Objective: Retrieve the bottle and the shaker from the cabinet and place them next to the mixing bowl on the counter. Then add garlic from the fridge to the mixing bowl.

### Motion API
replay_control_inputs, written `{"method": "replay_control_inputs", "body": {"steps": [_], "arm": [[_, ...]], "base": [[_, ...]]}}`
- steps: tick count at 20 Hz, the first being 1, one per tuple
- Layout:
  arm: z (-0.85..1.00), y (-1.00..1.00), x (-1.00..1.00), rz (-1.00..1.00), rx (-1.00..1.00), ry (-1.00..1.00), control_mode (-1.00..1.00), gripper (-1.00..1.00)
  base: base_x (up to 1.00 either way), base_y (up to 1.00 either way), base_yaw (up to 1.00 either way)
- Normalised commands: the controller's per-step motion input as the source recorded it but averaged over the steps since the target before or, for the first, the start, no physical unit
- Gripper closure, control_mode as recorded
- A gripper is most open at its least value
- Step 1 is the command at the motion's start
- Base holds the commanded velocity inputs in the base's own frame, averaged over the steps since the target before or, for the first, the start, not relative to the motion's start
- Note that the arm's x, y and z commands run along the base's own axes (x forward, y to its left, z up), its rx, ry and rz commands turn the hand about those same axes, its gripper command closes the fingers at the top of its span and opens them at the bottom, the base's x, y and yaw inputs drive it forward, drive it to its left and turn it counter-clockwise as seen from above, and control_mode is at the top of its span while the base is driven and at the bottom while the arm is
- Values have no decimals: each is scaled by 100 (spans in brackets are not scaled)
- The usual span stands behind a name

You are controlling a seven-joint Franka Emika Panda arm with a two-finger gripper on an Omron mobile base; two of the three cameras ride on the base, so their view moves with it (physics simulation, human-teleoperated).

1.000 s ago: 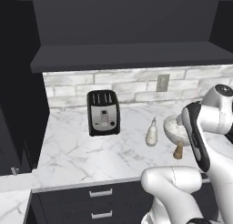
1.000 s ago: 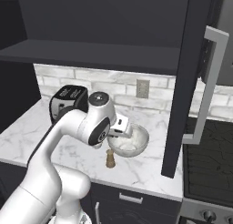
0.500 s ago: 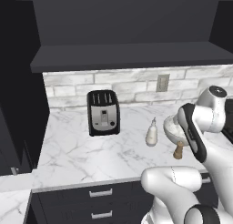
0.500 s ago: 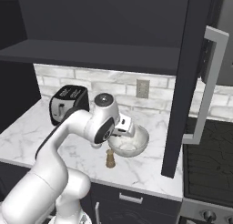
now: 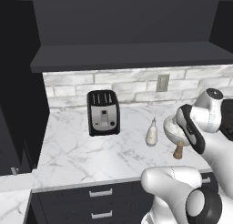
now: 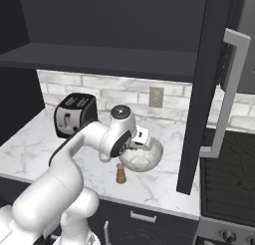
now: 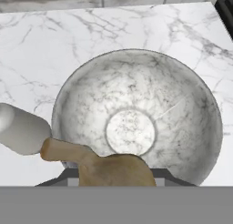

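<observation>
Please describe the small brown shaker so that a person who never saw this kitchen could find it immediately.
Start at the white marble counter with the black toaster by the brick wall. To the toaster's right stands a round whitish speckled mixing bowl; the small brown wooden shaker stands upright just before it. Unlike the creamy-white pear-shaped bottle nearby, it is brown, shorter, with a flared base.

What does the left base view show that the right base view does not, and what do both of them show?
Left base view, not the right one: the upper part of the small white bottle standing on the counter, left of the bowl.

Right base view, not the left one: the open cabinet door with its long grey handle, and the dark stove to the right of it.

Both: the black toaster, the counter, the bowl, the brown shaker upright in front of the bowl, and the wall socket.
</observation>
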Motion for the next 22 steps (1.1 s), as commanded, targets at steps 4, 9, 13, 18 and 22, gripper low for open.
{"method": "replay_control_inputs", "body": {"steps": [4,9,13,18,22], "arm": [[-12,-2,20,0,0,0,-100,100],[-14,-3,13,0,0,0,-100,100],[-17,-8,8,0,0,0,-100,100],[-16,-9,12,0,0,0,-100,100],[-15,-8,15,0,0,0,-100,100]], "base": [[0,0,0],[0,0,0],[0,0,0],[0,0,0],[0,0,0]]}}
